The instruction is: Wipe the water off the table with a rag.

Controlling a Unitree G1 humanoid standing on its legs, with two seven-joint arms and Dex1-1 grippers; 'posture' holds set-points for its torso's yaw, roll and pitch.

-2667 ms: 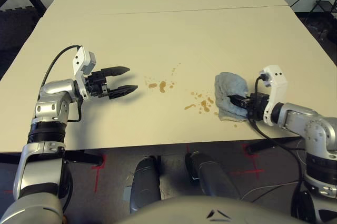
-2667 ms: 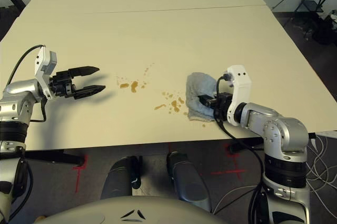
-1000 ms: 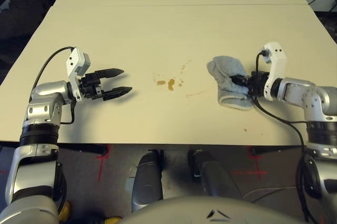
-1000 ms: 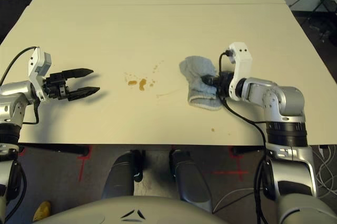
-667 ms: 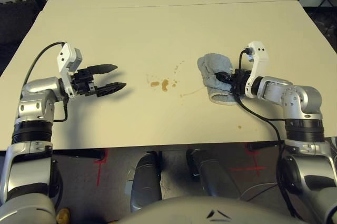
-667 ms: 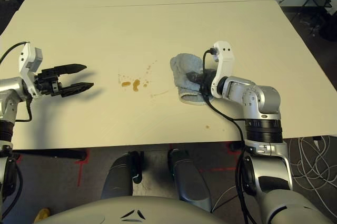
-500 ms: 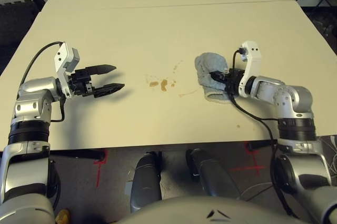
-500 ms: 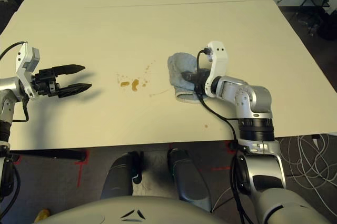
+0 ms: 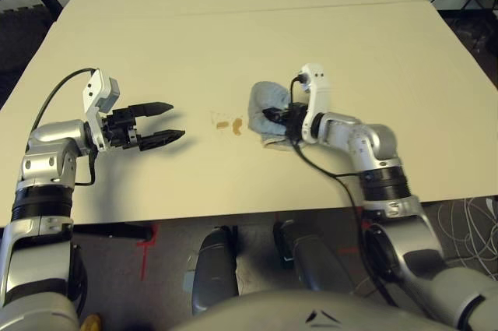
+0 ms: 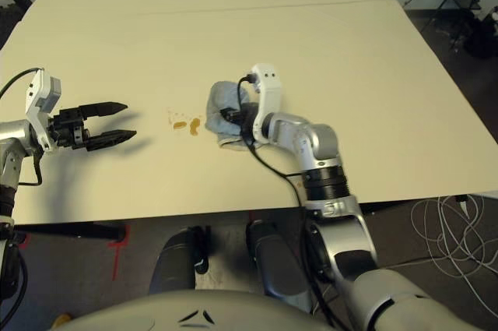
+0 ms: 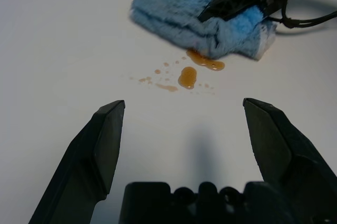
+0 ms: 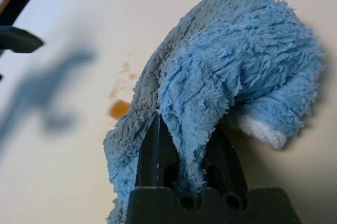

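Just beside the rag, pinched in the right gripper, 2 amber water drops remain unwiped; left gripper gapes empty.

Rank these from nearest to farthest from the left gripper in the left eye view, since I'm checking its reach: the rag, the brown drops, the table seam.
From the left gripper:
1. Brown drops, just beyond its fingertips, toward the rag.
2. Rag, past the drops, held in the right gripper.
3. Table seam, far back across the table.
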